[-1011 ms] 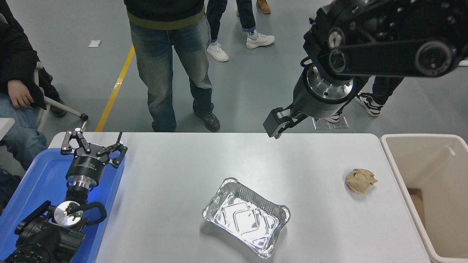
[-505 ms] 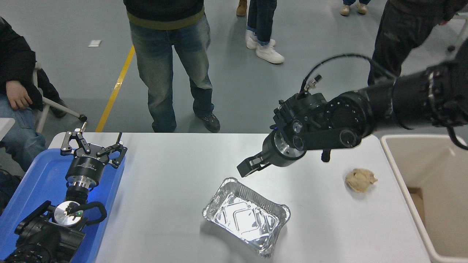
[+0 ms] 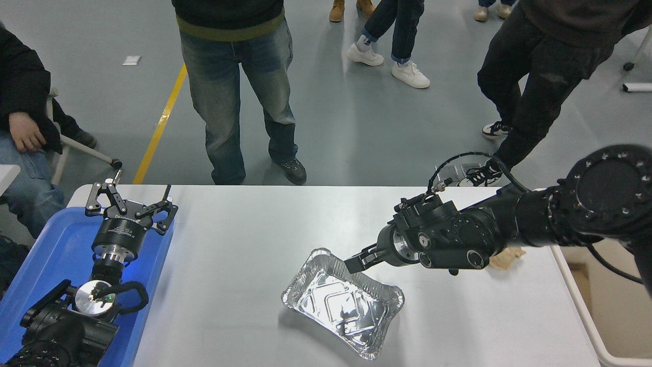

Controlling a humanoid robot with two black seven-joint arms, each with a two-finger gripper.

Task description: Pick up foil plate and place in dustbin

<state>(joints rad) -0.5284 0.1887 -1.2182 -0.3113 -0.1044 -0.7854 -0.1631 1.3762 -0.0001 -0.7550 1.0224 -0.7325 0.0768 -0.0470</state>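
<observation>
- Parking spot first, at the table's left end: the left gripper (image 3: pixel 131 205) rests over the blue plastic tray (image 3: pixel 48 255) with its fingers spread wide and nothing between them, taking no part in this job.
- Foil plate (image 3: pixel 342 303) next, sitting flat on the white table (image 3: pixel 244 244) a little right of the middle, its long side running diagonally, its shiny embossed base facing up and its crimped rim a little bent.
- Right gripper (image 3: pixel 355 264) comes in low from the right, its tip just over the plate's far rim, near the far corner. From where I stand the jaws look nearly closed, with only a narrow gap and nothing in them; I cannot tell whether the tip already touches the foil.
- Advice for the step in hand, as I judge it: this is the reach before the grasp. The jaws need enough opening to straddle the rim, one finger inside the wall and one outside, then a gentle close, because thin foil will likely crumple or slide away if it is pushed from above or squeezed hard.
- Lift should be straight up before any sideways travel, so the near edge does not drag along the table.
- Crumpled brown paper ball (image 3: pixel 505 257) peeks out from behind the right arm, near the path to the bin, so the carry should pass above it.
- Dustbin (image 3: pixel 580 306) stands at the table's right end, only partly in view, well apart from the plate.
</observation>
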